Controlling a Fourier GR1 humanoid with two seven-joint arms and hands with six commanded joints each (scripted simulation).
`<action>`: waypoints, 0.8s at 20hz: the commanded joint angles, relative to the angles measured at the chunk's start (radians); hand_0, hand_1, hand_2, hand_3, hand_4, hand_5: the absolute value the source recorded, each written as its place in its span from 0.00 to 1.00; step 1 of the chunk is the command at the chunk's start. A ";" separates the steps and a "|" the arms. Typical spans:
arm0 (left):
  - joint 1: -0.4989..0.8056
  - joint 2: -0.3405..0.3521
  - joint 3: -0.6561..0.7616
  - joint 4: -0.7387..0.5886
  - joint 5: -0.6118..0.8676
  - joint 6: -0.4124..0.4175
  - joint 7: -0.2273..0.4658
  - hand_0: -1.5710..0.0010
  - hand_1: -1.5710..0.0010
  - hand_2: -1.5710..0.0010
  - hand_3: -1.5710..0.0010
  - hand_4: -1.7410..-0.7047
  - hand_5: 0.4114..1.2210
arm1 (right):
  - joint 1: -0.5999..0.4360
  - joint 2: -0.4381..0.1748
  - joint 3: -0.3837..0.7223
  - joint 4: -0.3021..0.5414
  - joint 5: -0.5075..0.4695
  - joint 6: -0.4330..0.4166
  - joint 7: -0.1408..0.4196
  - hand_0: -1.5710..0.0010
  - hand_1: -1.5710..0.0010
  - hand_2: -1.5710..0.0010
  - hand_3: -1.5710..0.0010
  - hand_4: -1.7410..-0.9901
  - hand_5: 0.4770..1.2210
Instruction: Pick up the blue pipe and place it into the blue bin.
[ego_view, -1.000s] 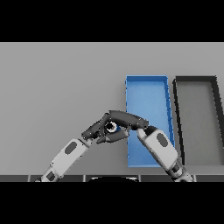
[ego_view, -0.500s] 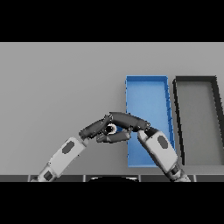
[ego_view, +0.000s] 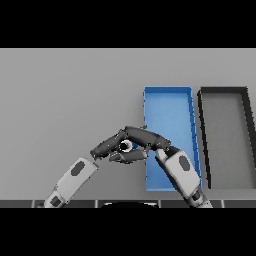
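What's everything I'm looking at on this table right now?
table: one, grey, fills the view.
blue bin: one, blue, right of centre, its near part hidden behind the right arm.
dark bin: one, black rim and grey inside, just right of the blue bin.
blue pipe: one, only a pale ring with a trace of blue showing, between the two hands, left of the blue bin.
left robot hand: one, dark, fingers curled at the pipe.
right robot hand: one, dark, lying over the pipe at the blue bin's left edge.

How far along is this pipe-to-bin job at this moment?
Done: the pipe looks gripped, both hands closed round it, left hand and right hand meeting beside the blue bin. In hand: passing it from the left hand to the right hand. Left: placing it inside; the bin holds nothing yet.
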 joint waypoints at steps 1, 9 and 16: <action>0.012 0.004 -0.001 -0.007 0.002 0.004 0.020 0.99 0.99 0.99 1.00 0.84 0.25 | -0.009 0.008 -0.006 0.000 -0.013 -0.006 0.020 0.00 0.00 0.00 0.00 0.33 1.00; 0.022 0.008 -0.015 -0.016 -0.011 0.007 0.035 1.00 1.00 1.00 1.00 0.84 0.14 | -0.161 0.025 -0.127 -0.007 -0.443 -0.156 0.299 0.00 0.00 0.00 0.00 0.33 1.00; 0.023 0.009 -0.014 -0.018 -0.010 0.005 0.035 1.00 1.00 1.00 1.00 0.84 0.09 | -0.430 -0.101 -0.247 0.047 -0.513 -0.235 0.244 0.00 0.00 0.00 0.00 0.33 1.00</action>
